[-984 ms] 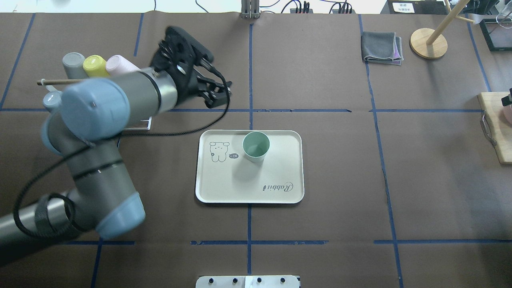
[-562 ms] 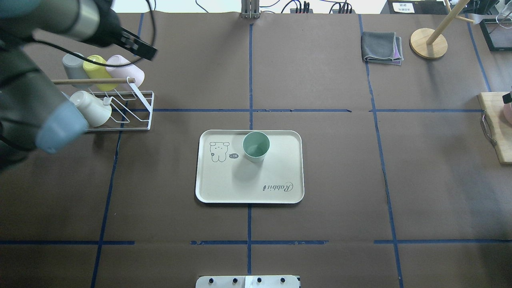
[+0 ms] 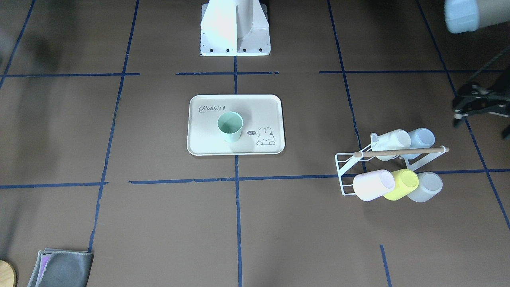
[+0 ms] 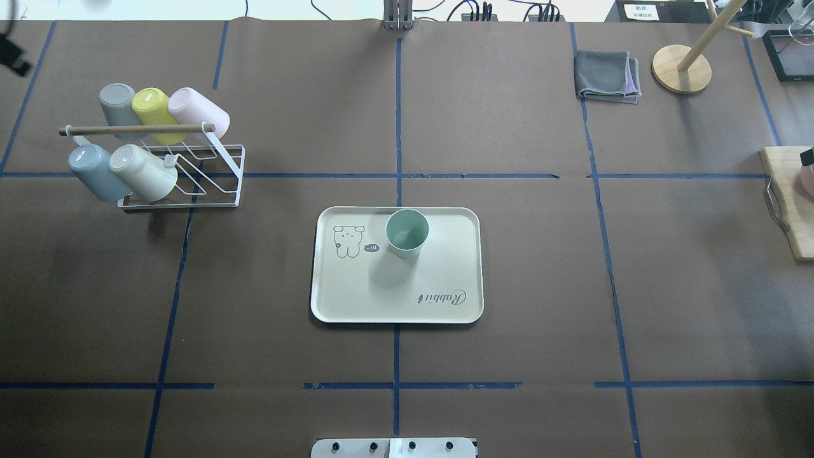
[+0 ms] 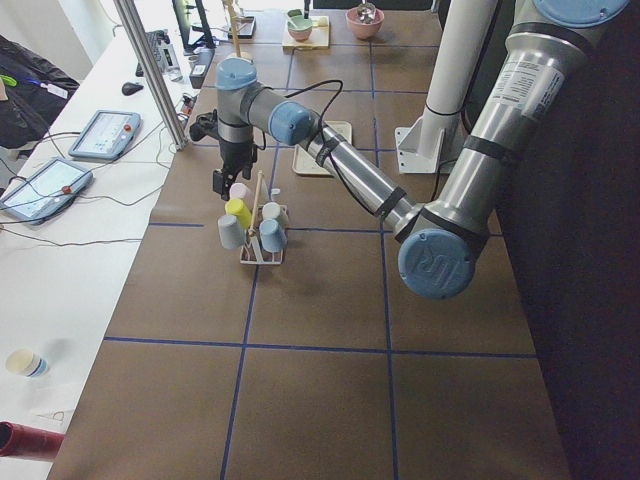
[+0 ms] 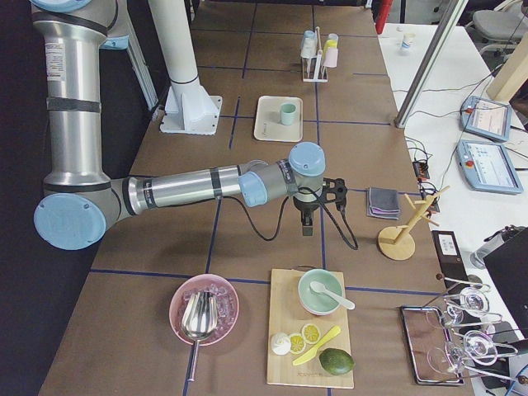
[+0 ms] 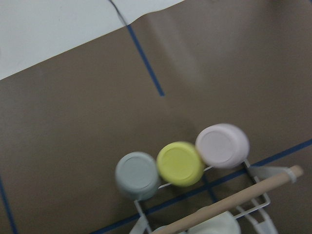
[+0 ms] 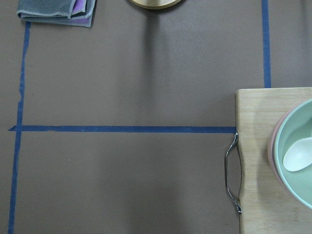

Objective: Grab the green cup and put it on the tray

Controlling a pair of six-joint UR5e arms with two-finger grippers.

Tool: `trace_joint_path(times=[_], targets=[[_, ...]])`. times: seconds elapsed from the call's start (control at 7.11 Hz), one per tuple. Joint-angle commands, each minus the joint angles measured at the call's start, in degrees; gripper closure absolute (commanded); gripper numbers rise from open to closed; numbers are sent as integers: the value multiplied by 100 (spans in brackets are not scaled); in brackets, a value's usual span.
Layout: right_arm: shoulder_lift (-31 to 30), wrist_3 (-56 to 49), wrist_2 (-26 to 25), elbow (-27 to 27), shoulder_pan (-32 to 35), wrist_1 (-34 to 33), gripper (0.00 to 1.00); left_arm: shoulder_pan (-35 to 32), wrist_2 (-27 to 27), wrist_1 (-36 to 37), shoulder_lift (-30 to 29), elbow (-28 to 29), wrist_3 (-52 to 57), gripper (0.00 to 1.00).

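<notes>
On the tray (image 4: 356,292), green cup (image 4: 407,233) upright.

My left tool (image 3: 459,111) is running off the front-facing view's right edge, so its jaw setting is not resolving. My right tool (image 6: 307,228) is appearing too small to judge. Motion is blurring the racked cups (image 7: 179,164) in the left wrist view.

"Rabbit" script on tray (image 3: 207,137)
</notes>
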Motion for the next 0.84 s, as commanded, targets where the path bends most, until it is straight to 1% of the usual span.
trace_joint_path(times=[0.0, 0.14, 0.28, 0.42, 0.56, 0.7], targets=[[-20, -18, 0, -71, 28, -7, 0, -994, -411, 394, 1062, 259, 1132, 0], [-20, -79, 26, -150, 142, -7, 0, -1066, -789, 290, 1539, 452, 1170, 0], [-29, -540, 79, -316, 360, -111, 0, -1066, -801, 193, 1796, 471, 1179, 0], [15, -1572, 88, -474, 615, -748, 0, -1136, -819, 166, 1859, 462, 1179, 0], [302, -2470, -8, -510, 879, -1572, 0, -1206, -810, 183, 1904, 523, 1188, 0], [436, -2618, 9, -511, 1064, -2068, 0, -1224, -828, 140, 2087, 828, 1545, 0]])
